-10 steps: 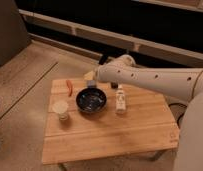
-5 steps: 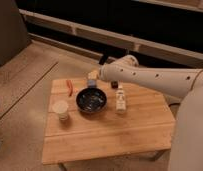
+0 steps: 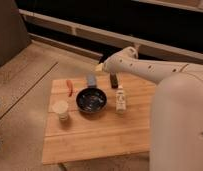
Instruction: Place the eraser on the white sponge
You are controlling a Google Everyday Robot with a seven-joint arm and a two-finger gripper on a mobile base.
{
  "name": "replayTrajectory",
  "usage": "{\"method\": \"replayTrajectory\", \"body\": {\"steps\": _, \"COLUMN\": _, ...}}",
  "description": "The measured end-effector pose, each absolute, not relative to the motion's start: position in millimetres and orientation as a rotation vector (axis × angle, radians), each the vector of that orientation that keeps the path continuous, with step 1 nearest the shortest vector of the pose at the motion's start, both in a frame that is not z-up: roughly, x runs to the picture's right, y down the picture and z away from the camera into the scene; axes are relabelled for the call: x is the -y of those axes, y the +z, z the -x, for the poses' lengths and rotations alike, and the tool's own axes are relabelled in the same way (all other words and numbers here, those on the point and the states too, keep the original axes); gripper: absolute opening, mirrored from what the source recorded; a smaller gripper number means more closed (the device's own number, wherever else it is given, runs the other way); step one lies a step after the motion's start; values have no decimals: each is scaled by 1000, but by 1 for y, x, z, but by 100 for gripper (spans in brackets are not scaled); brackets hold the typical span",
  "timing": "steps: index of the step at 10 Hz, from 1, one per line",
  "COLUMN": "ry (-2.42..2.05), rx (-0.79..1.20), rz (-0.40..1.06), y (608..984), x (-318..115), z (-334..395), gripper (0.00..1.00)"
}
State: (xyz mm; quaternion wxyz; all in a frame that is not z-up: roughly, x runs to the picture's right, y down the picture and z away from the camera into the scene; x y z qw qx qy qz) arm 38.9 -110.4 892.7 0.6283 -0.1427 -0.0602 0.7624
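The eraser [image 3: 114,81], a small dark upright block, stands on the wooden table [image 3: 95,135] just behind the bottle. The white sponge [image 3: 91,80], a pale grey-blue block, lies to its left, behind the dark bowl. My gripper [image 3: 99,67] is at the end of the white arm [image 3: 140,67], which reaches in from the right. It hovers above the table's far edge, between the sponge and the eraser and a little above both. The arm's wrist hangs right over the eraser.
A dark bowl [image 3: 91,100] sits mid-table. A white cup [image 3: 60,109] stands at its left, and a small pale bottle [image 3: 120,98] at its right. A thin red-orange object [image 3: 69,87] lies at the far left. My white body [image 3: 180,125] fills the right side.
The gripper has shifted slightly right and farther back, from over the sponge toward the eraser. The objects on the table have not moved.
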Motion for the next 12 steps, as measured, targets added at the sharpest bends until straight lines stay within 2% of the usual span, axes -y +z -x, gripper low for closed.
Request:
{"method": "replayTrajectory", "body": {"steps": 6, "ry": 1736, "rx": -4, "rz": 324, "y": 958, "x": 116, "z": -80, "gripper": 65}}
{"method": "replayTrajectory", "body": {"steps": 9, "ry": 1635, "rx": -164, "rz": 299, "y": 991, "x": 95, "z": -100, "gripper": 65}}
{"method": "replayTrajectory", "body": {"steps": 12, "ry": 1616, "rx": -232, "rz": 326, "y": 1018, "x": 79, "z": -98, "gripper": 65}}
